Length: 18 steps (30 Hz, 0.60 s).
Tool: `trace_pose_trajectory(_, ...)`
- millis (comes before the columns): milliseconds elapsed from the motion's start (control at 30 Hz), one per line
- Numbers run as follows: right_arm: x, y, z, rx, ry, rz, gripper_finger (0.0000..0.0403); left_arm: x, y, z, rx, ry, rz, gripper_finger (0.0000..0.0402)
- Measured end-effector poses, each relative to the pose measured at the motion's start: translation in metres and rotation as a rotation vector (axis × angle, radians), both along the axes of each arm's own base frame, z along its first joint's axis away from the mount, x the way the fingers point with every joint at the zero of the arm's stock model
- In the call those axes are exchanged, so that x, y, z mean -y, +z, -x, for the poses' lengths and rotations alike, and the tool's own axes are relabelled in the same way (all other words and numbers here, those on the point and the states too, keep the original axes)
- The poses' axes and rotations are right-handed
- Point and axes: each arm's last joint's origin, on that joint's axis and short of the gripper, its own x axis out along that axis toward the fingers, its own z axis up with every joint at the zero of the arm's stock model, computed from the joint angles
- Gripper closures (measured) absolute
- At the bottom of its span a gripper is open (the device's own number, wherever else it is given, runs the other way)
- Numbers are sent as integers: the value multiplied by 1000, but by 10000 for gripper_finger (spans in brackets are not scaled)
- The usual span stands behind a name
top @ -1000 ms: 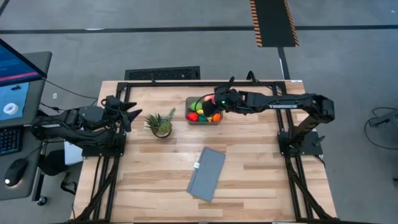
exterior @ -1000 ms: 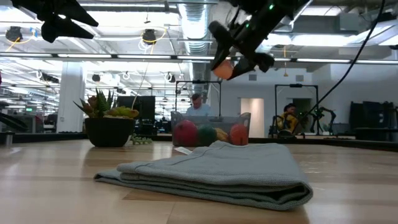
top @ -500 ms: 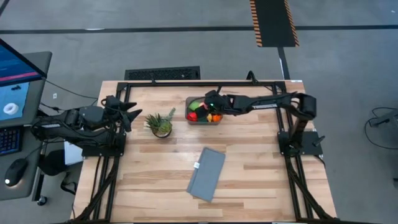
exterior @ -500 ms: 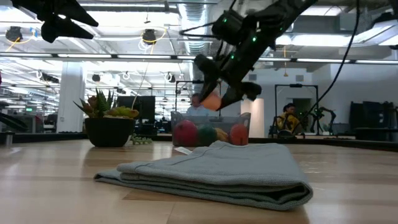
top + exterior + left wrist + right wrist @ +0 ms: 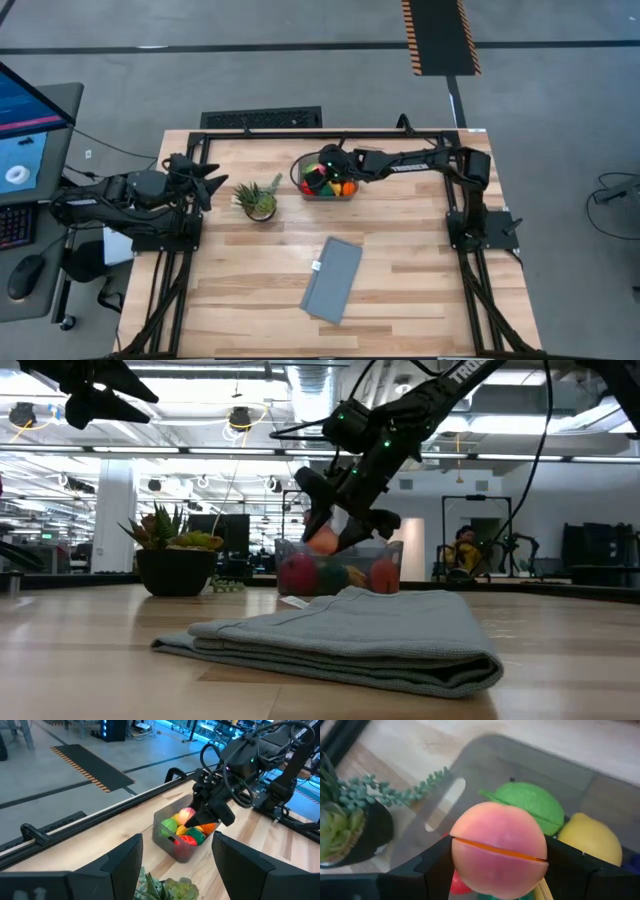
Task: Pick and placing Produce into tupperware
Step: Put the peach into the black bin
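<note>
The tupperware (image 5: 327, 180) at the far middle of the table already holds a heap of produce, a light green piece (image 5: 527, 805) and a yellow one (image 5: 590, 839) among them, and I spot nothing loose on the boards, so this looks like the last one going in. The pink peach (image 5: 498, 849) hangs just over the tub's opening, clamped between the fingers of the right gripper (image 5: 330, 168). That arm reaches long and low across the table, while the left gripper (image 5: 218, 181) waits with jaws about half open near the potted plant (image 5: 258, 200).
</note>
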Motion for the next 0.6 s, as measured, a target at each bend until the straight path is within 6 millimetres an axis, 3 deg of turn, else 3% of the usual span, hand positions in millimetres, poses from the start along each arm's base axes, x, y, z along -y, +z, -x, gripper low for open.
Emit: trace_pose_trajectory(600,12,-2,7,-30,-55,-15,127,0,0,0,2,2,3,175)
